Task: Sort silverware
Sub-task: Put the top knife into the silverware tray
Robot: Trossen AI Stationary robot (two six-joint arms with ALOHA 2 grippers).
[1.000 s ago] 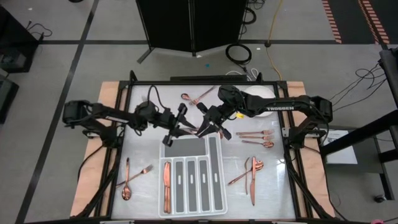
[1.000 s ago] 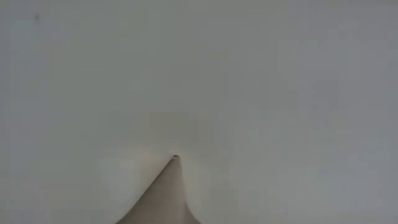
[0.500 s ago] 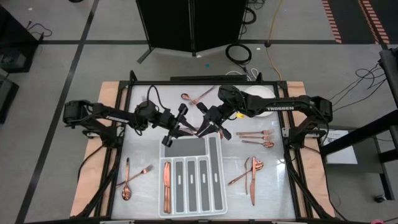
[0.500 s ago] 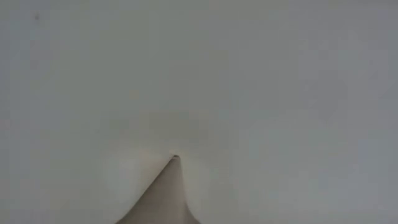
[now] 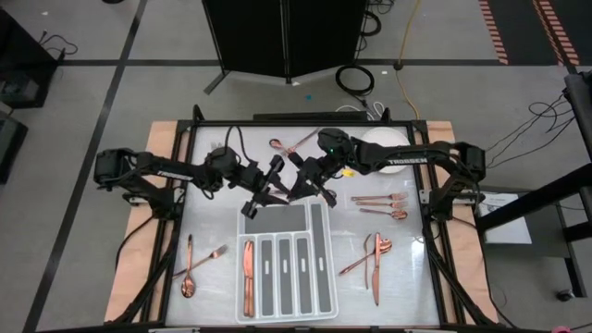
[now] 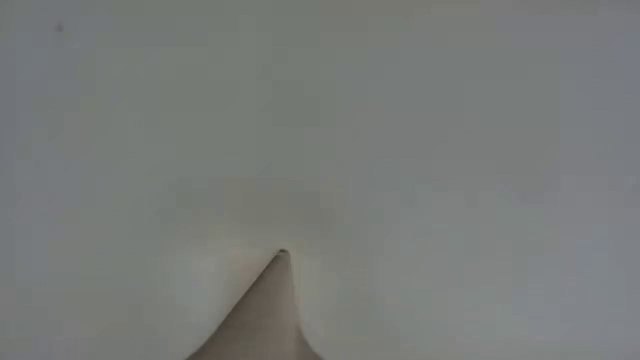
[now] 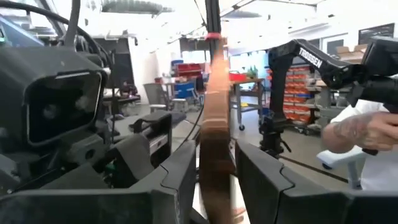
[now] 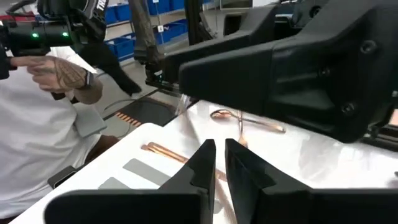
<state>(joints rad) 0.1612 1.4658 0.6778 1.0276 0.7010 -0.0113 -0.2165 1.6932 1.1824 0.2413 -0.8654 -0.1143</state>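
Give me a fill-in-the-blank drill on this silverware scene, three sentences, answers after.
1. The left gripper is shut on a copper ____ held upright between its fingers.
2. In the high view both grippers meet above the far end of the white divided ____.
3. The copper knives already sorted lie in the tray's ____ long slot, seen in the high view.

Missing words: utensil; tray; leftmost

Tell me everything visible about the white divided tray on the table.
The white divided tray lies flat near the middle of the table, toward its front edge. It looks like plastic, with grey liners in the compartments: one wide compartment across the far end, four narrow ones running lengthwise below it and one long slot along the right side. The leftmost narrow slot holds two copper knives; the others look empty. Both grippers hover above its far end.
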